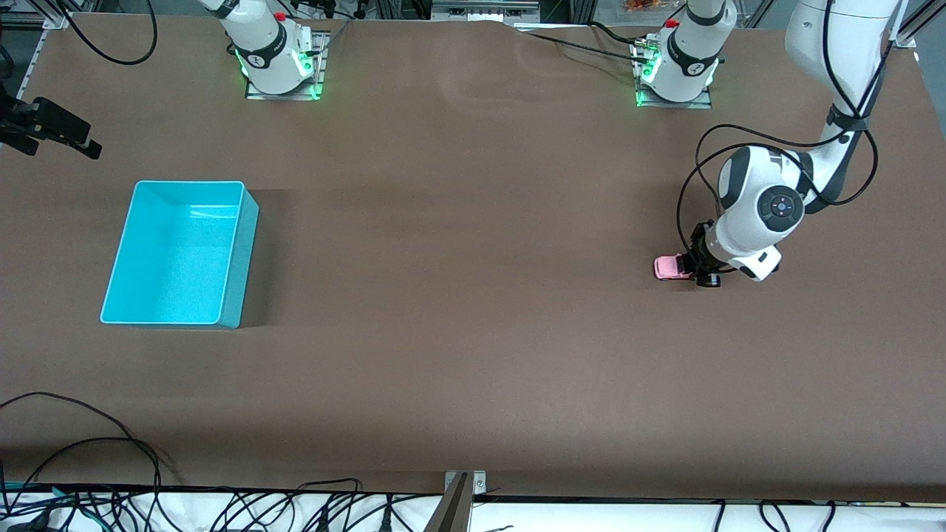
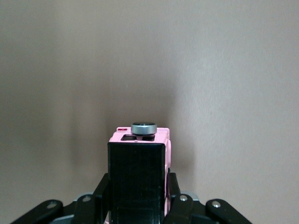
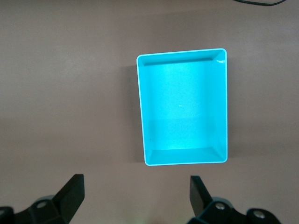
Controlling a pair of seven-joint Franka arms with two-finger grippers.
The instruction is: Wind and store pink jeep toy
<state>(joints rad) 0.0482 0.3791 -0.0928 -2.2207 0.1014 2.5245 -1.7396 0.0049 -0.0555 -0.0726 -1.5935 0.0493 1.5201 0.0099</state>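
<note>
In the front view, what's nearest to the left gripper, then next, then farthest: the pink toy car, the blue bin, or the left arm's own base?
1. Pink toy car: clamped in the left gripper, at the left arm's end of the table.
2. Left arm's base: at the table's edge, same end.
3. Blue bin: at the right arm's end.

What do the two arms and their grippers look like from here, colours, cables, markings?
Both arms are glossy white with black joint bands, and their bases glow green on metal plates with a red button on each. Black cables loop around the left arm, whose wrist joint carries a dark round cap. The left gripper and right gripper both have black fingers on black linkage with silver screws.
</note>
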